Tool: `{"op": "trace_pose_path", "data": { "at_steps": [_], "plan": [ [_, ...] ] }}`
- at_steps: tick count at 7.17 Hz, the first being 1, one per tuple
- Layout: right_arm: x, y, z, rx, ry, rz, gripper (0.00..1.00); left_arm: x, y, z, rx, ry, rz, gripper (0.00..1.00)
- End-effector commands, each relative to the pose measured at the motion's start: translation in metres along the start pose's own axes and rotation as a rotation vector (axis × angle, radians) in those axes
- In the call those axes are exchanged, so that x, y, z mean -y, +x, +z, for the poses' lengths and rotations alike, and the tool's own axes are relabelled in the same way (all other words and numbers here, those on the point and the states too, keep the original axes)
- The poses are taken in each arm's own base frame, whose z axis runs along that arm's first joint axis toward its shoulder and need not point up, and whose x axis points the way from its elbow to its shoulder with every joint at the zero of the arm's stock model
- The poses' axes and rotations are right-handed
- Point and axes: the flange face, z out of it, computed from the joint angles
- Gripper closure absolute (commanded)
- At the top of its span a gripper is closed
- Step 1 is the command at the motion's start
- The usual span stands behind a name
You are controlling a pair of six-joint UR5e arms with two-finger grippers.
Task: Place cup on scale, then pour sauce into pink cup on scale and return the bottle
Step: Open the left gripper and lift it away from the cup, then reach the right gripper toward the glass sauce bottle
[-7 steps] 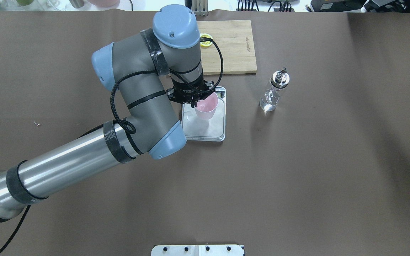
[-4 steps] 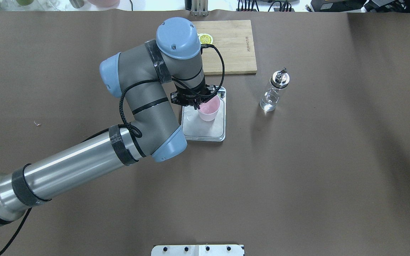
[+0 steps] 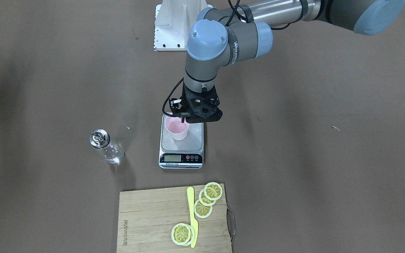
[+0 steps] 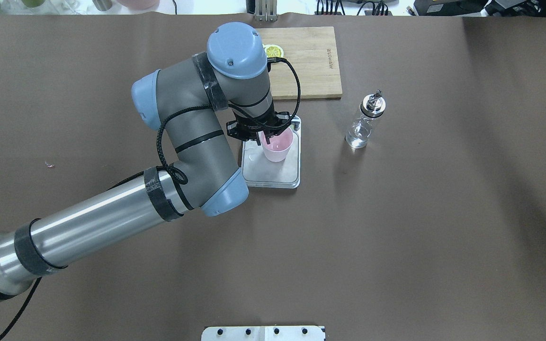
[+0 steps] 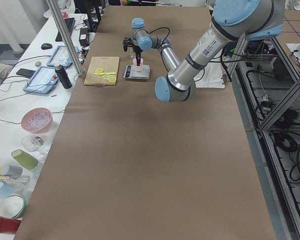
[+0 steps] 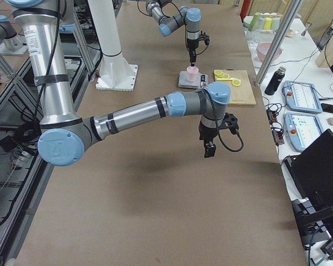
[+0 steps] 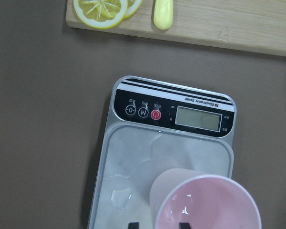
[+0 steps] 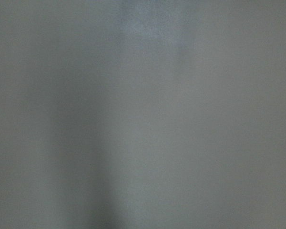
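Note:
The pale pink cup (image 3: 176,128) (image 4: 277,144) stands upright on the silver scale (image 3: 181,160) (image 4: 273,173). My left gripper (image 3: 186,121) (image 4: 263,139) hangs right over the cup's rim. In the left wrist view (image 7: 157,225) one fingertip is outside the cup (image 7: 207,205) and one inside, with a gap wider than the wall, so it is open. The clear glass bottle (image 3: 105,147) (image 4: 365,121) with its metal pourer stands alone on the table beside the scale. My right gripper (image 6: 208,147) hangs above bare table, and I cannot tell whether it is open or shut.
A wooden cutting board (image 3: 153,218) (image 4: 306,61) with lemon slices (image 3: 207,200) and a yellow knife (image 3: 191,218) lies just beyond the scale. The white robot base plate (image 3: 177,24) is at the near edge. The right wrist view shows only blurred grey.
The left gripper moved the tilted cup slightly right. The cup now stands upright on the scale's platform. The bottle has not moved.

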Motion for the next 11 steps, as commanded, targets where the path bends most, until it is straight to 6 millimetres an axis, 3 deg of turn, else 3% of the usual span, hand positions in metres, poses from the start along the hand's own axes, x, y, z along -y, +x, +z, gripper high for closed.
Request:
{"op": "trace_pose_path", "data": {
  "at_steps": [1,2,3,5,6,7,8,9,11],
  "plan": [
    [-0.001,-0.026,-0.031,0.008,0.084,-0.080,0.00,0.014,-0.065,-0.070,0.030,0.016,0.090,0.00],
    [-0.002,-0.032,-0.038,0.006,0.104,-0.096,0.00,0.036,-0.089,-0.100,0.045,0.006,0.117,0.01],
    [-0.001,-0.048,-0.052,0.024,0.148,-0.137,0.00,0.054,-0.122,-0.118,0.048,0.012,0.130,0.01],
    [-0.006,-0.073,-0.048,0.082,0.183,-0.211,0.00,0.090,-0.188,-0.138,0.066,0.020,0.208,0.01],
    [-0.014,-0.074,-0.045,0.087,0.271,-0.275,0.00,0.106,-0.212,-0.147,0.069,0.020,0.243,0.01],
    [-0.031,-0.067,-0.030,0.103,0.310,-0.295,0.00,0.116,-0.231,-0.151,0.083,0.022,0.264,0.01],
    [-0.029,-0.069,-0.016,0.113,0.355,-0.349,0.00,0.121,-0.240,-0.152,0.087,0.021,0.274,0.01],
    [-0.043,-0.065,0.000,0.147,0.360,-0.274,0.00,0.123,-0.242,-0.152,0.085,0.016,0.269,0.01],
    [-0.043,-0.142,0.016,0.253,0.502,-0.289,0.00,0.124,-0.248,-0.152,0.090,0.016,0.269,0.01]
  ]
}}
